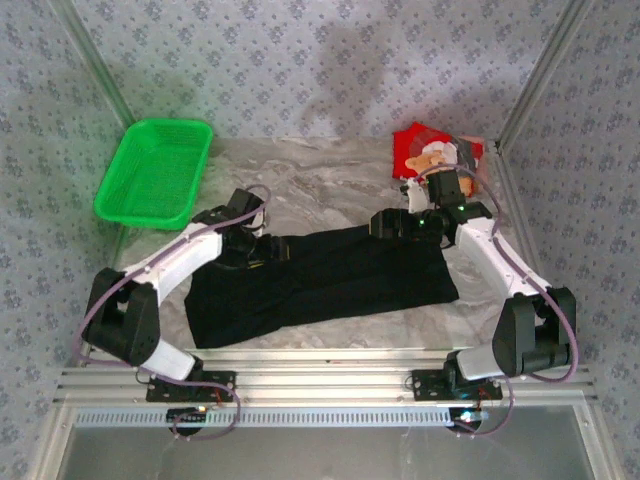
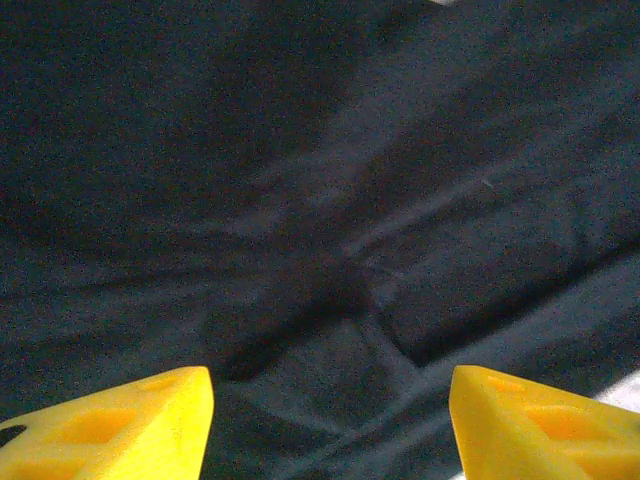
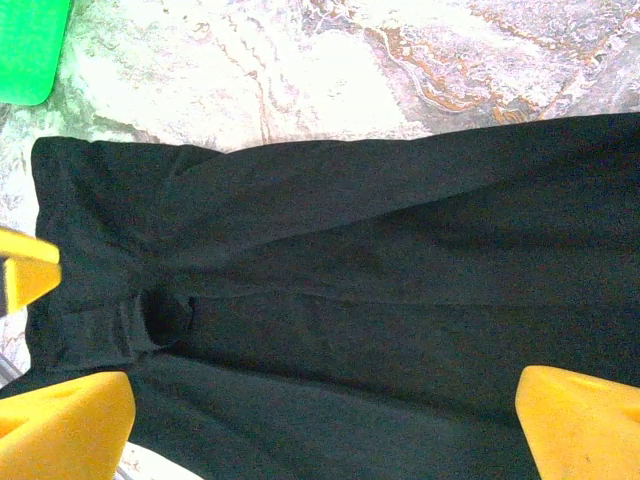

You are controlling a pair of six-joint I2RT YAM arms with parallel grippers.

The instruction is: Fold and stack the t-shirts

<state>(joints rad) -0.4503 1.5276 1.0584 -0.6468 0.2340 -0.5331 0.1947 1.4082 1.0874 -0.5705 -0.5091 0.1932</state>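
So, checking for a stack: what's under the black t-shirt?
The black t-shirt lies on the marbled table; the red t-shirt lies apart, far right. Anything beneath the cloth is covered.

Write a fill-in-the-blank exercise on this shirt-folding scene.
The t-shirt spread across the middle of the table is ____.
The mesh basket at the far left is ____.
The printed shirt crumpled at the far right is mainly ____.
The left end effector and right end effector hang over the spread t-shirt with jaws ____.
Missing words: black; green; red; open.
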